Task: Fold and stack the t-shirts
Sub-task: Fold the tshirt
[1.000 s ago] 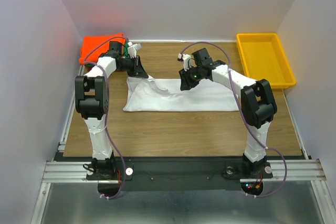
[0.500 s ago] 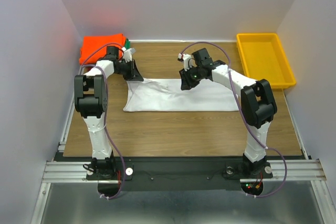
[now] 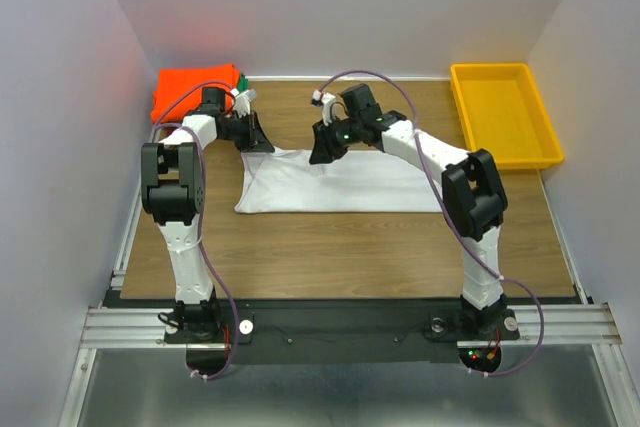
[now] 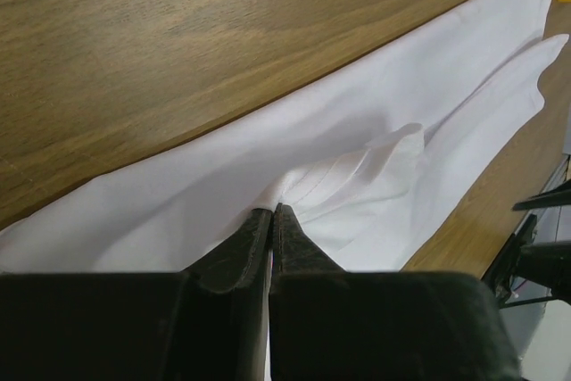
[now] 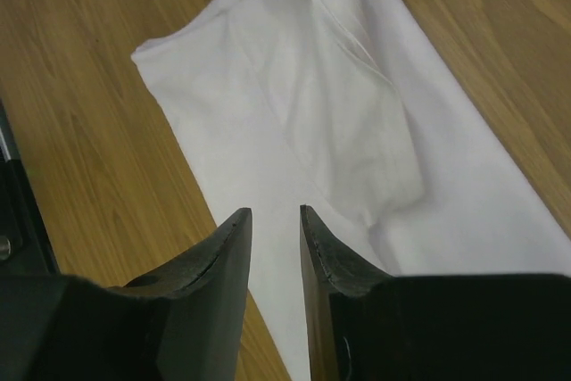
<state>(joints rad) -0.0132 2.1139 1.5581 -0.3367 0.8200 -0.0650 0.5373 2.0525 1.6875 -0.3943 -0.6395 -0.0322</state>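
**Item: white t-shirt (image 3: 340, 182).** It lies as a long, flattened band across the middle of the tabletop (image 3: 350, 247). The long edges are already turned in and the surface is mostly smooth. There is a small ridge of gathered cloth near its far-left corner.

**Item: left pincer (image 4: 272, 211).** It sits at that far-left corner. The jaws are pressed together on a pinch of the white cloth, and fine pleats fan out from the tips.

**Item: right pincer (image 5: 275, 213).** It is poised over the far edge of the band, a little right of the left one. The jaws stand apart with nothing between them, and the cloth below looks untouched.

**Item: orange t-shirt (image 3: 185, 87).** It is folded and lies in the far-left corner of the tabletop, well apart from the white one.

**Item: yellow tray (image 3: 505, 67).** It stands at the far-right corner and plays no part here.

**Step in hand, as I judge it:** the white shirt is mid-fold. The lengthwise fold is done, and the crosswise fold that would shorten it to stacking size is not yet made.

**Next move, as I judge it:** the right pincer needs a hold on the far edge to match the left. Both should then lift evenly so the layers stay together, and the puckered corner wants smoothing before the shirt goes onto the orange one.
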